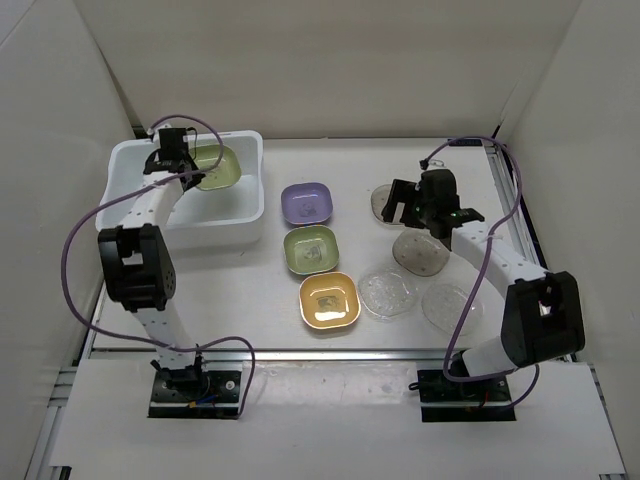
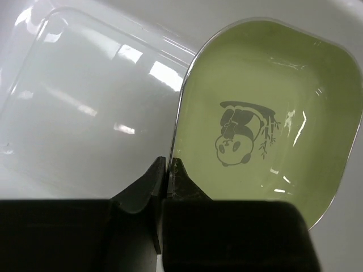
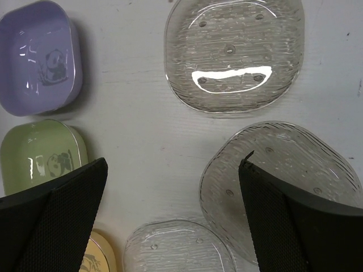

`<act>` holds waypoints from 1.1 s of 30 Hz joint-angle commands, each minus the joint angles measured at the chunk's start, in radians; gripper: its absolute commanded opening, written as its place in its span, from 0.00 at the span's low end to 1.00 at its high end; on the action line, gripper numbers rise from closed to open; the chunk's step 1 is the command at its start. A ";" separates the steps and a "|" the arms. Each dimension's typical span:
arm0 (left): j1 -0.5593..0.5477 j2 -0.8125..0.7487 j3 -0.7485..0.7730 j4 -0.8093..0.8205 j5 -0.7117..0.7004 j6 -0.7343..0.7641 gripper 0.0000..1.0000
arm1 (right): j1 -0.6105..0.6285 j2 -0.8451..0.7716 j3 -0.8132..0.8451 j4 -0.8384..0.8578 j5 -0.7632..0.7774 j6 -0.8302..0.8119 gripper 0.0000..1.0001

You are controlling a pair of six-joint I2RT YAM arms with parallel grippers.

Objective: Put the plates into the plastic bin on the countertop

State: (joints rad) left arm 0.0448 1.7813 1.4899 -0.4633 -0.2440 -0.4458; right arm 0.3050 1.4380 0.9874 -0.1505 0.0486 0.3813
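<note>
My left gripper (image 1: 172, 160) is over the white plastic bin (image 1: 240, 212) at the far left. It is shut on the rim of a pale green panda plate (image 1: 218, 168), which tilts inside the bin. The left wrist view shows the jaws (image 2: 166, 170) pinching that plate's (image 2: 266, 113) left edge above the bin floor (image 2: 85, 102). My right gripper (image 1: 420, 200) is open and empty above the clear plates. In the right wrist view its fingers (image 3: 295, 221) straddle bare countertop (image 3: 147, 141), with one over a greyish clear plate (image 3: 283, 170).
On the countertop a purple plate (image 1: 306, 203), a green plate (image 1: 311, 249) and a yellow plate (image 1: 329, 299) lie in a column at the centre. Clear plates lie to the right (image 1: 387, 294) (image 1: 451, 306) (image 1: 419, 252) (image 1: 383, 203). A metal rail (image 1: 515, 200) edges the right side.
</note>
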 commanded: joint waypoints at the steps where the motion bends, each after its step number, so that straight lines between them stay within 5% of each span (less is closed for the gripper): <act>1: -0.014 0.087 0.102 0.025 0.034 0.087 0.10 | 0.020 0.041 0.077 0.046 -0.006 -0.019 0.99; 9: -0.008 0.286 0.249 -0.040 0.029 0.113 0.10 | 0.054 0.078 0.115 0.022 0.031 -0.047 0.99; 12: -0.010 0.360 0.338 -0.107 0.032 0.111 0.17 | 0.057 0.081 0.108 0.016 0.007 -0.065 0.99; 16: -0.008 0.363 0.395 -0.164 0.023 0.099 0.46 | 0.082 0.075 0.108 -0.012 0.043 -0.087 0.99; 17: -0.011 0.354 0.394 -0.170 0.020 0.098 0.62 | 0.079 0.079 0.109 -0.018 0.056 -0.087 0.99; 19: -0.014 0.310 0.385 -0.163 0.012 0.099 0.74 | 0.082 0.065 0.105 -0.021 0.077 -0.087 0.99; 21: -0.007 0.250 0.382 -0.169 0.006 0.098 0.99 | 0.079 0.062 0.117 -0.046 0.080 -0.084 0.99; 26: -0.039 0.060 0.333 -0.175 -0.005 0.107 0.99 | 0.077 0.053 0.134 -0.095 0.105 -0.044 0.99; 33: -0.330 -0.216 0.071 -0.169 -0.055 0.041 0.99 | 0.030 -0.014 0.074 -0.165 0.142 0.027 0.99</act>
State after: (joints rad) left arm -0.1776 1.6794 1.6833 -0.6090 -0.2714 -0.3611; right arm 0.3641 1.4883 1.0752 -0.2680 0.1566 0.3668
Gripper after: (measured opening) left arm 0.992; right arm 0.987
